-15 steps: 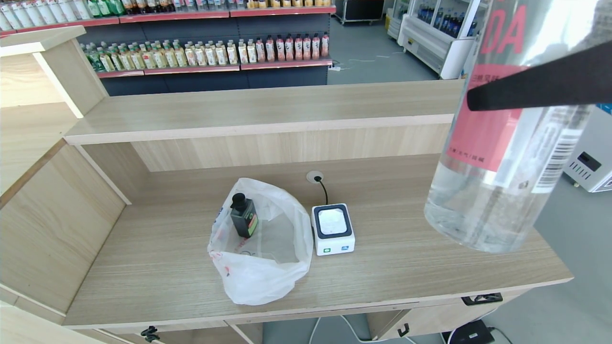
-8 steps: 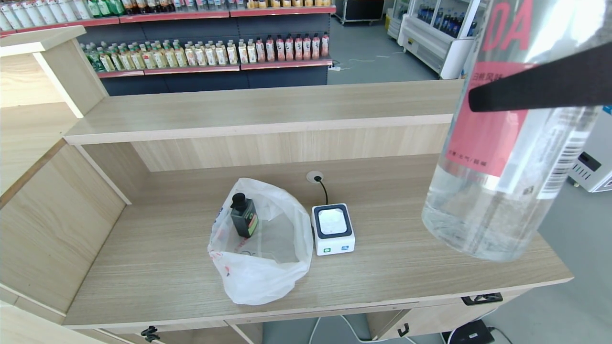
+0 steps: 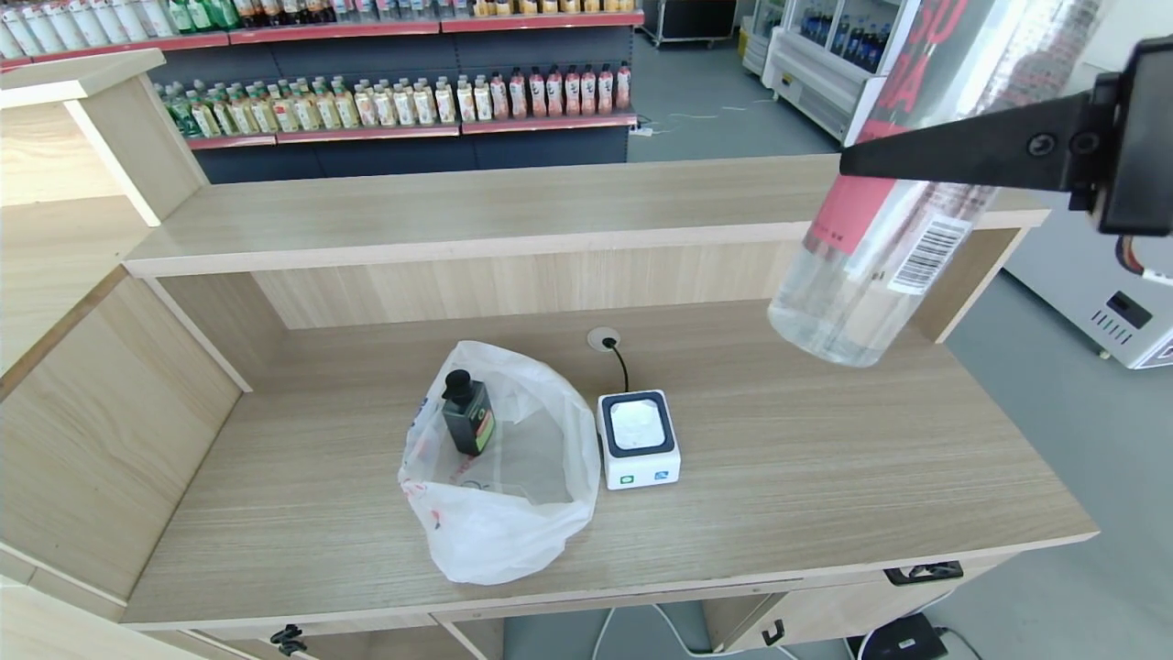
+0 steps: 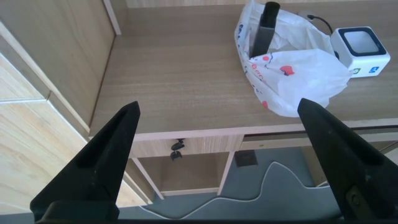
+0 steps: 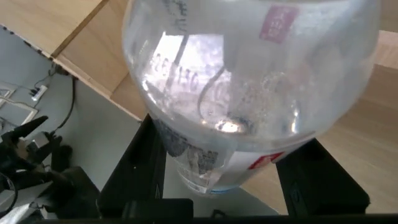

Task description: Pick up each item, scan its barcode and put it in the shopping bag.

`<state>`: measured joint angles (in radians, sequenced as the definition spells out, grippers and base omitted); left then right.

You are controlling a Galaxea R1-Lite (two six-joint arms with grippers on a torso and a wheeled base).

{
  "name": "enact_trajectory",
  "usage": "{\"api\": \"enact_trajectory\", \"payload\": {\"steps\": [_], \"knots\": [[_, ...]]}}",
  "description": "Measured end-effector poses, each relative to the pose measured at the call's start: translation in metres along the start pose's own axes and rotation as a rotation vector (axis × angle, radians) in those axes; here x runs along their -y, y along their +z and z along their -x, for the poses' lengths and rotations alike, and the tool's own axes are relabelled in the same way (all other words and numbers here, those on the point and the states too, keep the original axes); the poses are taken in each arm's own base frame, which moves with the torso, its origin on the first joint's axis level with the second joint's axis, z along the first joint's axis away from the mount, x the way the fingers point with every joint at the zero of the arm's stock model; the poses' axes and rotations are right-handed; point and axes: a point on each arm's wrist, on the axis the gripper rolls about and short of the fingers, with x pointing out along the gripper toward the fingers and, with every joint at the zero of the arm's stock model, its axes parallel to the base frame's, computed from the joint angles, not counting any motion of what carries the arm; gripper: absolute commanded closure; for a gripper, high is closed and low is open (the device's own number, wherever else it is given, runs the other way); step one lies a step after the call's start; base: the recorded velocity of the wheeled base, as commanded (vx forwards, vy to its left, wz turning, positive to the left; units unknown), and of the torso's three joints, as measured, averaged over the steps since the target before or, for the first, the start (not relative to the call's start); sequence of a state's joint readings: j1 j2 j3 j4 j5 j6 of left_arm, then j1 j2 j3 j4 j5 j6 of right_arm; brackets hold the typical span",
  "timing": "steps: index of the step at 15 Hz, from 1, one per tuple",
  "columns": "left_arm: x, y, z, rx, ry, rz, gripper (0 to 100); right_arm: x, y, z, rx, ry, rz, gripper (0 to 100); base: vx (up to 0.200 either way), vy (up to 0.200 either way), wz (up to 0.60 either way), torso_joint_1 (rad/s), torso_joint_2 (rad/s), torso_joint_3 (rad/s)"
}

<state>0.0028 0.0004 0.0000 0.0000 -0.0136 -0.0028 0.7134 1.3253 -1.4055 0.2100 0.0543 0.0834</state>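
Right gripper (image 3: 871,160) around one bottle (image 3: 843,302)

The large bottle (image 3: 861,275) is clamped between the right fingers (image 3: 962,156). Its base hangs below them, tilted, over the back right part of the table (image 3: 825,477). Below and to the left of these fingers the scanner (image 3: 638,440) stands on the table, well apart from the large bottle. Its cable (image 3: 621,365) runs back to a hole (image 3: 603,339) in the table behind it. Just beside the scanner, farther left from the fingers, the shopping bag (image 3: 499,513) lies on the table with a small bottle (image 3: 468,417) standing in it. The left fingers (image 4: 93,168) stand wide apart above the table's front edge, with the bag and scanner ahead of and below them.
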Motion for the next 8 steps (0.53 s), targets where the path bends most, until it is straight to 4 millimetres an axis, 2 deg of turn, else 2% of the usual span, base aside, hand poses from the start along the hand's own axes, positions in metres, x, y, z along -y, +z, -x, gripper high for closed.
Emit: {"api": "enact_trajectory", "payload": {"steps": [3,6,8], "knots": [[0.0,0.0,0.0,0.0,0.0,0.0,0,0.035,-0.019,-0.007,0.125,-0.05,0.02,100,0.0,0.0,0.0,0.0,0.0,0.0],[0.0,0.0,0.0,0.0,-0.001,0.0,0,0.065,-0.049,-0.012,0.143,-0.12,0.185,100,0.0,0.0,0.0,0.0,0.0,0.0],[0.0,0.0,0.0,0.0,-0.001,0.0,0,0.078,-0.07,-0.014,0.114,-0.145,0.293,100,0.0,0.0,0.0,0.0,0.0,0.0]]}}
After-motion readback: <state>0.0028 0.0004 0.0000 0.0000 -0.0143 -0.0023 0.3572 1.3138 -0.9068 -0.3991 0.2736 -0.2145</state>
